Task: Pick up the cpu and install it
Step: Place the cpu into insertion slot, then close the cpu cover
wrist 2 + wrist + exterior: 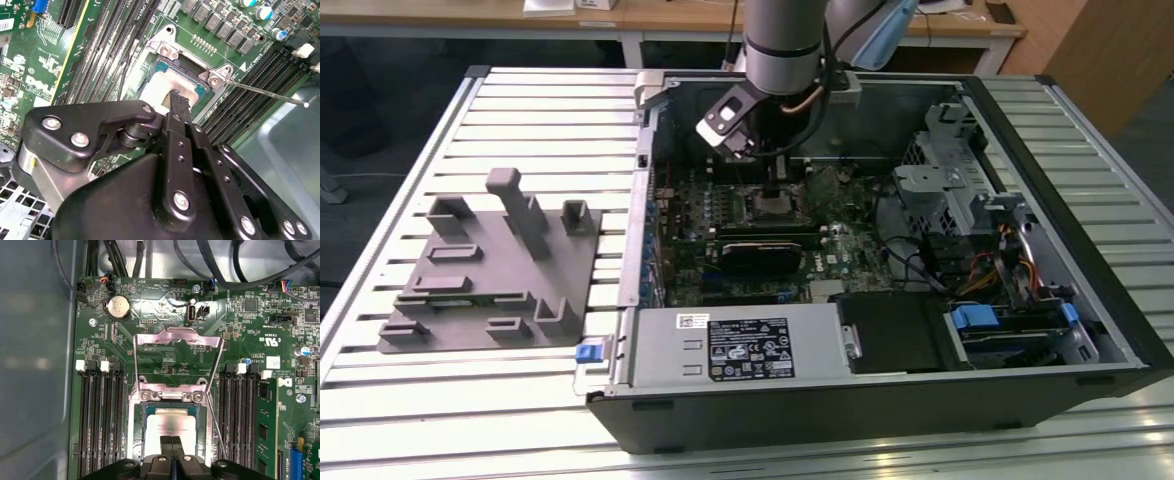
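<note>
The cpu (172, 426) lies flat in the socket (134, 405) on the board (165, 315), inside the case (1067, 290), with the load plate (177, 335) swung up and open. The gripper (171, 441) stands straight above it. The fingers (165, 449) are pressed together with nothing between them, their tips at the middle of the chip's pale top; whether they touch it cannot be told. The chip is square, so no axis leads. Faint print marks the cpu, the board and the label (734, 345).
</note>
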Controlling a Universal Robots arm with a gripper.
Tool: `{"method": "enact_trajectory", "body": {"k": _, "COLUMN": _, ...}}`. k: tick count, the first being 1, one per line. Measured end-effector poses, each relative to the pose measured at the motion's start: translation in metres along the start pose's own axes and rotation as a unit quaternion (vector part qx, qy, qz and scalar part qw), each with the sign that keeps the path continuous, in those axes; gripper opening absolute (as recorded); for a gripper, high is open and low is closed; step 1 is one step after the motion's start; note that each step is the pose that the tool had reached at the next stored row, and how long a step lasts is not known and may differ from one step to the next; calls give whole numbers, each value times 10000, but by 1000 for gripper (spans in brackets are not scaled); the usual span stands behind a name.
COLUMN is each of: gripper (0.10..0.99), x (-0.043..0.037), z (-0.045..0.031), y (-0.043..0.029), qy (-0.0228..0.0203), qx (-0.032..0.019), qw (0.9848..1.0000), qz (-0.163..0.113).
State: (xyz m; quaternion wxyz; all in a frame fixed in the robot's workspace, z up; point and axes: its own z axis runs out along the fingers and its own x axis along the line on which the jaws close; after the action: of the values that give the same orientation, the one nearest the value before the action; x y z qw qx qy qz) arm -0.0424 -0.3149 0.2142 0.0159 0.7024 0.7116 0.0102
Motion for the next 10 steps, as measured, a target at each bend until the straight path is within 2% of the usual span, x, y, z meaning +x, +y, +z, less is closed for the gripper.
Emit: {"method": "enact_trajectory", "body": {"k": 10, "gripper": 106, "x": -1, "z": -58, "y": 3, "qy": 0, "qx": 10, "qw": 10000, "qz": 0}}
